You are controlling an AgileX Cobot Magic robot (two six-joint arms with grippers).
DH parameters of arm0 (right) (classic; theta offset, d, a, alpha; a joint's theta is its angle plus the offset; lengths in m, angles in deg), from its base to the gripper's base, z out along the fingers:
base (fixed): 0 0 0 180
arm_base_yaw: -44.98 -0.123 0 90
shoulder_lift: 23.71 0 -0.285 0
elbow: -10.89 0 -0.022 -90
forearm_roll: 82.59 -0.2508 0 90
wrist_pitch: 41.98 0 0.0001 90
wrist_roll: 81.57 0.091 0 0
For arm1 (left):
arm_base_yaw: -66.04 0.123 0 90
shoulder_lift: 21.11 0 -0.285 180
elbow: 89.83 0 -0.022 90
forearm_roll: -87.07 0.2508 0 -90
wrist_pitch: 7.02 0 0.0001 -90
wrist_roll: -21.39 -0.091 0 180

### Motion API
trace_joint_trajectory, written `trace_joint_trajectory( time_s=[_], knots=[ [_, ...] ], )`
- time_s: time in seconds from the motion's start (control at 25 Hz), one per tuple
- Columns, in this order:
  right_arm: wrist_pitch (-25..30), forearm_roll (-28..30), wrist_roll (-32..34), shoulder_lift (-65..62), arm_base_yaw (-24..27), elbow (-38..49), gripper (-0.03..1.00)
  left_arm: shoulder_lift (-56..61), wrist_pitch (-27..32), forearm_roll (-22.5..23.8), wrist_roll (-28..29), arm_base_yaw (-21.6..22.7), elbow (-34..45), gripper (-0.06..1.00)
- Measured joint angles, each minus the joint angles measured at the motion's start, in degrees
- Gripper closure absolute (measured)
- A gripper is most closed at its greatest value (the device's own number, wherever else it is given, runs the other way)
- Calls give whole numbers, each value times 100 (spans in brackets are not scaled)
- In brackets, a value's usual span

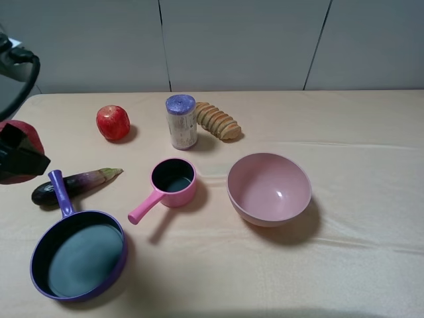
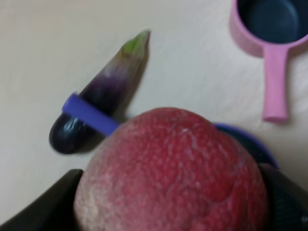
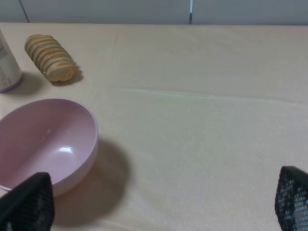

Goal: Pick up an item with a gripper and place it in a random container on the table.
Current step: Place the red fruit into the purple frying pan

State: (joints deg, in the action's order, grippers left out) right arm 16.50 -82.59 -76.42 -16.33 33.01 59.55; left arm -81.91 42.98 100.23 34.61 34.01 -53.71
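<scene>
Exterior high view: a table (image 1: 358,265) covered in a cream cloth carries a spread of toy kitchenware and food. Largest is the purple frying pan (image 1: 78,255) with a dark grey inside, at the near left, its long handle lying across a dark eggplant (image 1: 76,183). To the right of centre stands a pink bowl (image 1: 269,189), upright and holding nothing. Between the two sits a small pink saucepan (image 1: 173,180), its handle pointing toward the frying pan. Behind it a can (image 1: 181,121) with a purple lid stands upright; its label carries print too small to read. A row of round biscuits (image 1: 217,120) lies just beside the can, and a glossy red apple (image 1: 112,122) sits well to its left.

At the left edge the left gripper (image 1: 18,158) is clamped around the peach (image 2: 173,173), one black finger on each side of the matte red fruit. The left wrist view shows the peach off the cloth, over the frying pan's rim and near the eggplant. The right gripper (image 3: 159,204) is spread wide with nothing between its fingers, near the bowl.
</scene>
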Motion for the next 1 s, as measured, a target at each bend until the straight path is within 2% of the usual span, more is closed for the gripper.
trace_joint_trajectory(
  time_s=[0.12, 1.0],
  knots=[
    [0, 0, 0, 0, 0, 0, 27, 71, 66, 4, 13, 128, 201, 25],
    [0, 0, 0, 0, 0, 0, 27, 316, -50, 9, 42, 126, 1139, 25]
  ],
)
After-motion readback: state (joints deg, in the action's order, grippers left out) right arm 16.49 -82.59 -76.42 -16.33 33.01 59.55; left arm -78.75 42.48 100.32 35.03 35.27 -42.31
